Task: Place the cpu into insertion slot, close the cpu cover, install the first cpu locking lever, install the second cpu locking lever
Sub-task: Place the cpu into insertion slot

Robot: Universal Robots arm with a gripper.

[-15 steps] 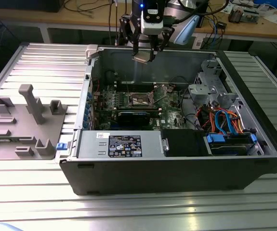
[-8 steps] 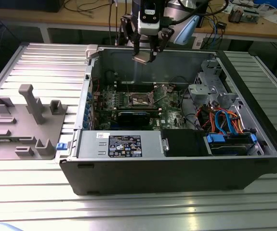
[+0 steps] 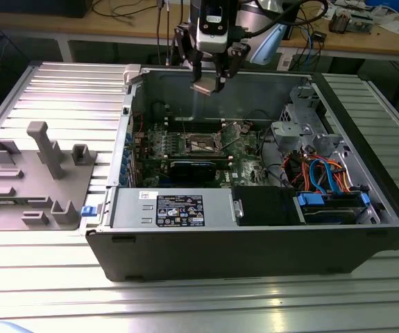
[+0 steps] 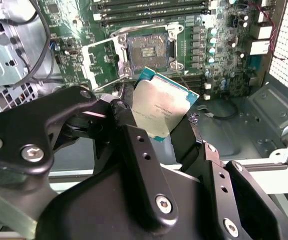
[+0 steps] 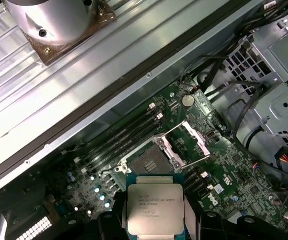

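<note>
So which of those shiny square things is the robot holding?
The cpu: the solid silvery chip clamped in the gripper. The cpu cover is a hollow frame, open beside the insertion slot.

Silvery cpu (image 5: pixel 155 209) above uncovered insertion slot (image 5: pixel 148 161)

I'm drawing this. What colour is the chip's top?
Silvery grey; the cpu shows best in the first wrist view.
</note>
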